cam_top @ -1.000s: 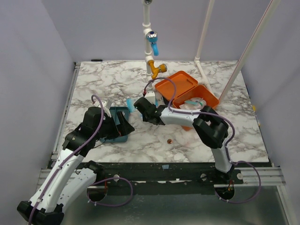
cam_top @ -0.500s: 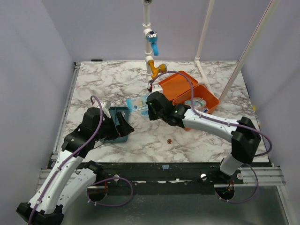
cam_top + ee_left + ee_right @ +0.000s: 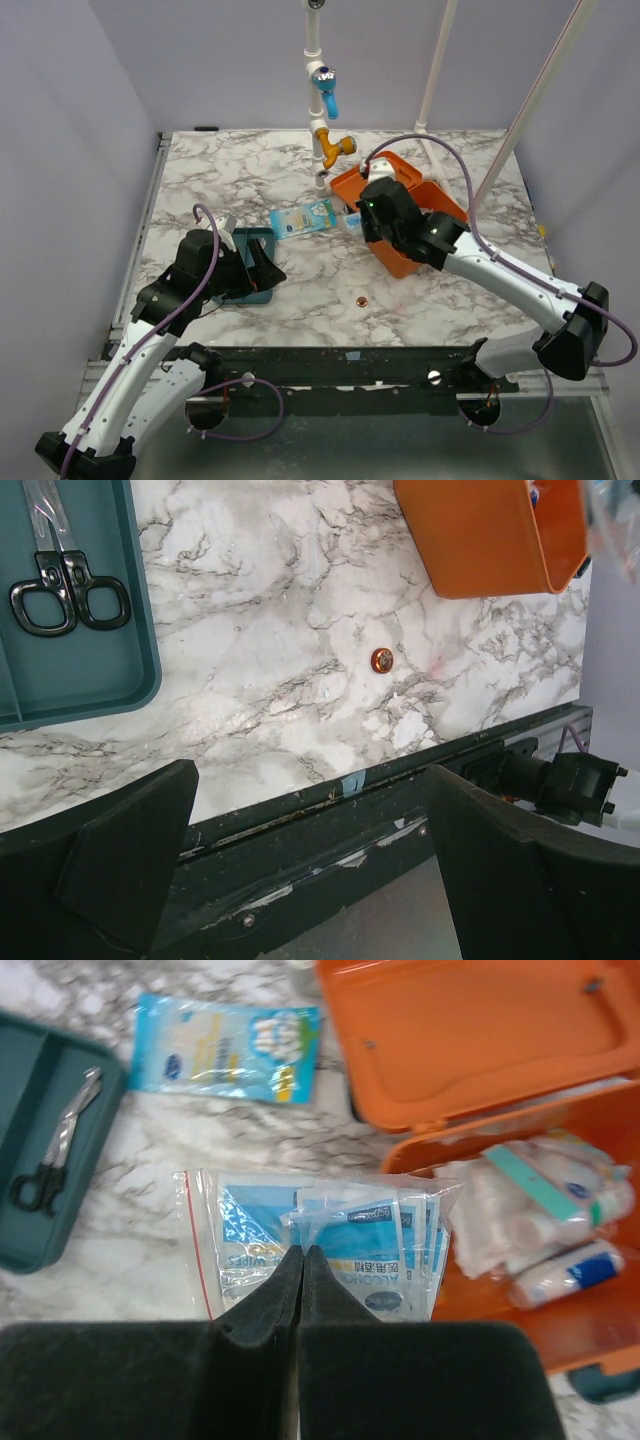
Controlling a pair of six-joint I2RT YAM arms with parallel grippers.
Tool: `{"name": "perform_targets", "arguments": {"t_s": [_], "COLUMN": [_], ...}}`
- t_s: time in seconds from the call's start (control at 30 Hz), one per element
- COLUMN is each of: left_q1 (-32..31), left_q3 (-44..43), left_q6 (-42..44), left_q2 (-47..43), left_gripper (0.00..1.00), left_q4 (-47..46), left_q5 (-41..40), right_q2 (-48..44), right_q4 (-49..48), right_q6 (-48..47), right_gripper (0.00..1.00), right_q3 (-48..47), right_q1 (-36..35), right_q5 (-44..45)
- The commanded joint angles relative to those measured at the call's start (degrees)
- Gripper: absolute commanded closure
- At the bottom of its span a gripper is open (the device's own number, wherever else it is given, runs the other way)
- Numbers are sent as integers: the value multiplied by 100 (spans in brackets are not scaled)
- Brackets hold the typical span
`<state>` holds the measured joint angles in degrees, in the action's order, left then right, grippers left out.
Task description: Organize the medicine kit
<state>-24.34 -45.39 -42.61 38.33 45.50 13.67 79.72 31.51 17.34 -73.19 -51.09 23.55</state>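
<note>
The medicine kit [image 3: 470,1040] is an orange box lying open, with gauze rolls [image 3: 540,1220] in its base. In the top view the kit [image 3: 398,262] sits at the back right, partly under my right arm. My right gripper [image 3: 302,1250] is shut on a clear zip bag of alcohol wipes [image 3: 350,1235], which hangs just left of the kit's base. From above, that gripper [image 3: 358,218] is at the kit's left edge. My left gripper [image 3: 320,870] is open and empty, over the teal tray [image 3: 90,680].
Scissors [image 3: 60,580] lie in the teal tray [image 3: 250,270]. A blue packet [image 3: 302,218] rests on the marble between tray and kit. A small copper coin [image 3: 360,299] lies near the front. A pipe with taps [image 3: 322,120] stands behind, with white poles at the back right.
My right gripper has swung right from the blue packet toward the kit, carrying the wipes bag. The blue packet is now uncovered. The left arm has not moved.
</note>
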Motion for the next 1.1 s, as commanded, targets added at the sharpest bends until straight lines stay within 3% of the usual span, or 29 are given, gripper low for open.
{"name": "perform_targets", "arguments": {"t_s": [0.0,0.17,0.47,0.83,1.07], "left_q1": [34,31,33,48,60], "left_q3": [-84,-69,-49,-112,-53], "left_q6": [41,62,120,376,419], "left_q2": [-10,24,52,129,201], "left_gripper": [2,1,1,1,2], "left_q4": [-43,-69,-93,-17,-154], "left_q5": [-66,-41,-28,-4,126], "right_q2": [-370,-398,204,642,972], "right_q4": [383,391,343,-645,-530], "right_q6": [-327,-471,-142,-58,119], "right_gripper": [99,99,99,99,99], "right_q3": [209,437,583,1168,1248], "right_q1": [688,1515,1951,2011,2019], "right_q5": [259,-8,-155,-647,-694]}}
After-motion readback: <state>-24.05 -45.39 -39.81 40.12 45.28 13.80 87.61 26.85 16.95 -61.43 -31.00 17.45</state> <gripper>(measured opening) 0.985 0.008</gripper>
